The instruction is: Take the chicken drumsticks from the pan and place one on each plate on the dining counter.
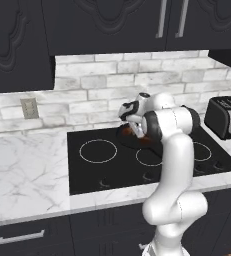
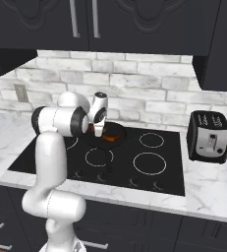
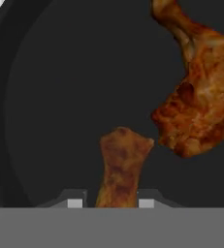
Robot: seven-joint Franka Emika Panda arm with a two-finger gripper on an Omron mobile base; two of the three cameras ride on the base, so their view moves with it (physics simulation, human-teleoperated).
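On the black stove point(image 2: 134, 157), the pan point(image 3: 60, 97) holds two drumsticks, the tool point(image 3: 111, 201) clamping one point(image 3: 120, 164).

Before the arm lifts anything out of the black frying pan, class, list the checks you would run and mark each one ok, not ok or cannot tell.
1. Hand down inside the round black frying pan: ok.
2. Narrow orange-brown drumstick bone end sits between the fingers: ok.
3. Fingers pressed firmly on it: cannot tell.
4. Second glossy orange-brown drumstick apart from the gripped one: ok, a slim gap.
5. Black toaster away from the pan: ok.
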